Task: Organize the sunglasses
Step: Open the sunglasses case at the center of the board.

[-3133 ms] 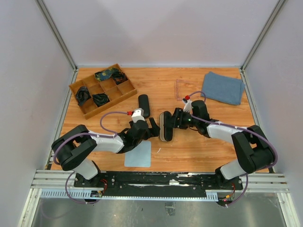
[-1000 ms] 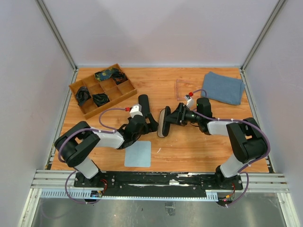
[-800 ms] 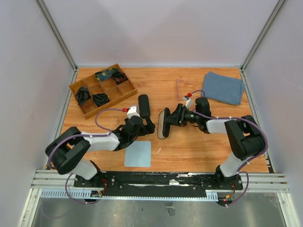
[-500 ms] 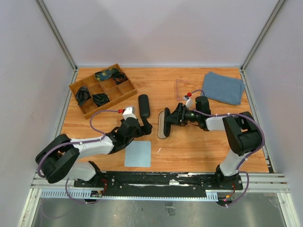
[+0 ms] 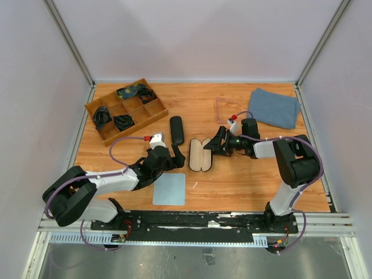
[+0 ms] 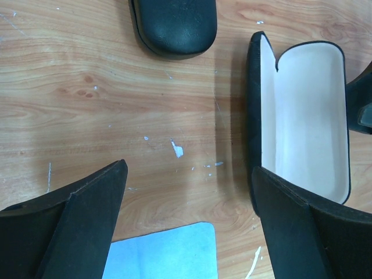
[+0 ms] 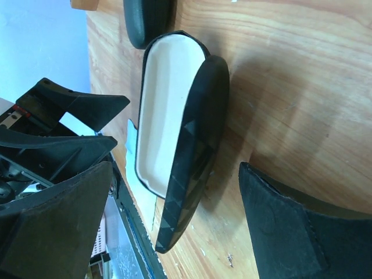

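Observation:
A pale, see-through pair of sunglasses [image 5: 224,108] lies at the back of the table, apart from both grippers. A black hard case [image 5: 200,154] lies open in the middle, its cream lining [image 6: 303,113] showing. My right gripper [image 5: 217,145] is open just right of the case; in its wrist view the case's dark shell [image 7: 197,151] sits between its spread fingers, not pinched. My left gripper [image 5: 176,157] is open and empty, left of the case and above bare wood [image 6: 189,174]. No black-framed sunglasses can be made out.
A closed black case [image 5: 176,129] lies left of the open one. A light blue cloth [image 5: 170,189] sits near the front edge. A folded blue towel [image 5: 273,107] is back right. A wooden divided tray [image 5: 93,107] with dark items is back left.
My right gripper has opened and let go of the case, which now lies open flat instead of standing on edge. My left gripper has drawn back to the left, away from the case.

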Motion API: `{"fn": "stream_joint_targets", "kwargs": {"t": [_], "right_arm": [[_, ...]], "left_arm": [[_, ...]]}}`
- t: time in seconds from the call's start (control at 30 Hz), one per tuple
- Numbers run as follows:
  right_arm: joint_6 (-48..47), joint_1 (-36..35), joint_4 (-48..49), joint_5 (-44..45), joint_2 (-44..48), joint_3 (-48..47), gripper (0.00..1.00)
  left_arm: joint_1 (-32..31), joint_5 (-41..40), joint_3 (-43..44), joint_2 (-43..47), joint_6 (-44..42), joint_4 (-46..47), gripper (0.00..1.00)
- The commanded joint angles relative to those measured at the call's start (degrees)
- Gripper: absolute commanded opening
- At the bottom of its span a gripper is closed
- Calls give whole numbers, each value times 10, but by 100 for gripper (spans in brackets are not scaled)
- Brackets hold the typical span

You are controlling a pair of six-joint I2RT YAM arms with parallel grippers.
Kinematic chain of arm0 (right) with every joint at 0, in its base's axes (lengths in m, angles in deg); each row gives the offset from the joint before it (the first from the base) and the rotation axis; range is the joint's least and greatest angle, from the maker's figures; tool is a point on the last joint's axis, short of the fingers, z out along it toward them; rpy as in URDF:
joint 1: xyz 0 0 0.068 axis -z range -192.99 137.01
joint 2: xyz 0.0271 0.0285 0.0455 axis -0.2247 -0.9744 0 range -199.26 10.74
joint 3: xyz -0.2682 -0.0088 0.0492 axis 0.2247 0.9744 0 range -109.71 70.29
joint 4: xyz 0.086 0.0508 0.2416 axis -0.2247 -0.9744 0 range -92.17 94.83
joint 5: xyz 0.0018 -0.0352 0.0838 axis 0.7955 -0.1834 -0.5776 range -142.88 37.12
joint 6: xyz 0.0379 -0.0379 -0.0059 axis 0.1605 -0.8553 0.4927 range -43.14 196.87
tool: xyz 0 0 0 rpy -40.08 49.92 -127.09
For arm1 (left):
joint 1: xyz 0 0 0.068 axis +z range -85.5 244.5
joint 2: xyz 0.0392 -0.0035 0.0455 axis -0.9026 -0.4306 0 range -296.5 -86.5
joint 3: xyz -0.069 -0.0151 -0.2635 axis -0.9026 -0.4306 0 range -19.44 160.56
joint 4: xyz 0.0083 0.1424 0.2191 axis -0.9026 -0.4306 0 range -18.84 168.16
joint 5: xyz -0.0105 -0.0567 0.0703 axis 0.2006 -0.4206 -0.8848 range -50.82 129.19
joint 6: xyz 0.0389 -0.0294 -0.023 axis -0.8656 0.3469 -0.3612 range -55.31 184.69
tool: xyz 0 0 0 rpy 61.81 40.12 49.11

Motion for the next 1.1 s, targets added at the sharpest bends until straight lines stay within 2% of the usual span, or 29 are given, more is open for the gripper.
{"fn": "stream_joint_targets", "kwargs": {"t": [0.0, 0.23, 0.5, 0.6, 0.63, 0.8, 1.07], "right_arm": [[-47, 11, -53, 26, 14, -18, 90], [-126, 8, -171, 104, 80, -31, 90], [-213, -27, -329, 288, 197, -46, 92], [-228, -48, -368, 353, 229, -50, 99], [-232, -53, -380, 371, 237, -51, 99], [-244, -81, -397, 440, 265, -44, 98], [-267, -129, -363, 517, 325, -6, 99]], "left_arm": [[2, -7, 5, -6, -12, 10, 95], [3, -12, 31, -45, -28, 10, 95], [2, 1, 74, -103, -46, 12, 94], [2, 12, 80, -111, -47, 12, 94], [2, 14, 80, -109, -47, 12, 93], [1, 9, 67, -90, -45, 5, 93], [1, -6, 34, -39, -35, -13, 93]]}}
